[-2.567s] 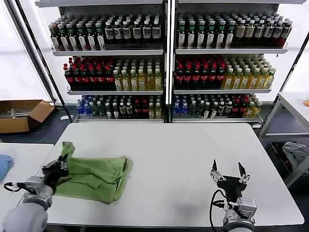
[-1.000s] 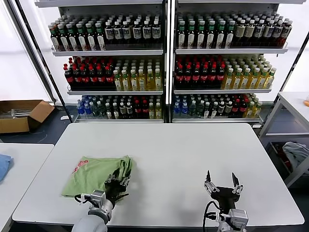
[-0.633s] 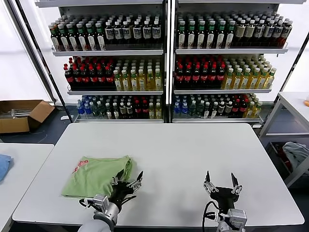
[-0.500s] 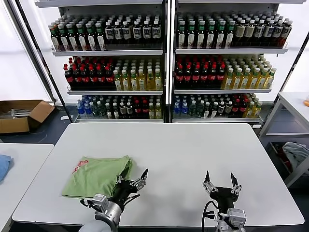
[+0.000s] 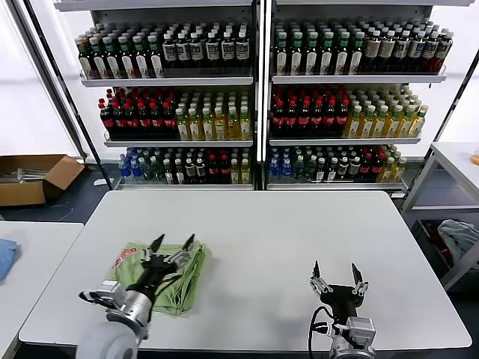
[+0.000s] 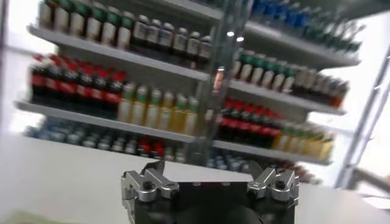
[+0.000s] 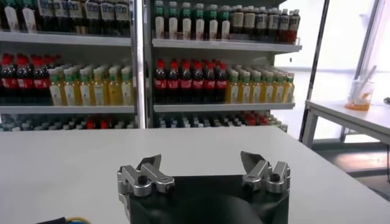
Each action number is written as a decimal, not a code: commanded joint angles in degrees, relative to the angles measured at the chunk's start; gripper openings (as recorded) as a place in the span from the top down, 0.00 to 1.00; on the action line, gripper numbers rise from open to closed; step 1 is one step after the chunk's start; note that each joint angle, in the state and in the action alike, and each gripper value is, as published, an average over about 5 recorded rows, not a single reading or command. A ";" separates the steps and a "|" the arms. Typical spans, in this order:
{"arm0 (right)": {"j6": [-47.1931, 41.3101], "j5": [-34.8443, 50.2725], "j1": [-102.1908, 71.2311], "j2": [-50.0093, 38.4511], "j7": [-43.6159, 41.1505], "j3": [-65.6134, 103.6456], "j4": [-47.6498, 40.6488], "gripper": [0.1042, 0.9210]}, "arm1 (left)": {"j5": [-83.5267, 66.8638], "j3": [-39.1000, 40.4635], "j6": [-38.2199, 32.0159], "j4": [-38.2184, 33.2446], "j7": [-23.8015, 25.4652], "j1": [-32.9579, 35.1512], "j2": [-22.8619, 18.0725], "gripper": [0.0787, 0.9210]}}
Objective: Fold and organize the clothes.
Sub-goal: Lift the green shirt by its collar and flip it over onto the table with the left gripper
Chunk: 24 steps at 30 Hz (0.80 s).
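Observation:
A light green polo shirt (image 5: pixel 181 286) lies folded on the left part of the white table (image 5: pixel 299 232), a red print showing at its left edge (image 5: pixel 121 259). My left gripper (image 5: pixel 171 244) is open and empty, raised over the shirt with fingers pointing up and away. In the left wrist view my left gripper (image 6: pixel 210 178) shows spread fingers with nothing between them. My right gripper (image 5: pixel 334 271) is open and empty near the table's front edge, right of centre. It also shows open in the right wrist view (image 7: pixel 202 165).
Shelves of bottles (image 5: pixel 254 97) stand behind the table. A second table (image 5: pixel 30 247) at the left carries a blue cloth (image 5: pixel 4 254). A cardboard box (image 5: pixel 34 178) lies on the floor at the left. Another table (image 5: pixel 456 161) and clothes (image 5: pixel 458 235) are at the right.
My left gripper has let go of the shirt, opened, and swung from the shirt's front right corner up and left over it. The right gripper has barely moved.

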 commanded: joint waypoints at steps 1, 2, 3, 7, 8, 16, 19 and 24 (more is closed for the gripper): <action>-0.26 0.49 2.64 -0.09 0.19 -1.03 -0.46 0.12 | 5.28 -11.30 1.30 6.71 -0.88 1.20 6.83 0.12; -0.36 0.51 2.81 -0.12 0.17 -1.09 -0.51 0.12 | 5.19 -11.19 1.27 7.26 -0.64 1.35 6.66 0.12; -0.44 0.55 2.94 -0.17 0.15 -1.13 -0.54 0.12 | 5.08 -11.01 1.28 7.75 -0.33 1.48 6.43 0.12; -0.60 0.65 3.07 -0.44 0.08 -1.11 -0.55 0.12 | 4.74 -9.52 1.49 8.99 1.34 1.73 5.29 0.12; -0.60 0.65 3.02 -0.48 0.06 -1.09 -0.51 0.12 | 4.68 -9.13 1.52 9.36 1.83 1.71 5.03 0.12; -0.29 0.50 2.01 -0.41 -0.23 -1.16 -0.48 0.12 | 4.67 -7.87 1.16 14.27 4.24 0.05 4.73 0.12; -0.08 0.35 1.76 -0.26 -0.32 -1.28 -0.70 0.12 | 4.56 -8.11 0.94 16.31 4.49 -0.75 5.28 0.12; 0.08 0.11 1.53 -0.05 -0.46 -1.44 -0.83 0.12 | 2.77 -8.57 0.63 18.97 4.69 -1.45 5.94 0.12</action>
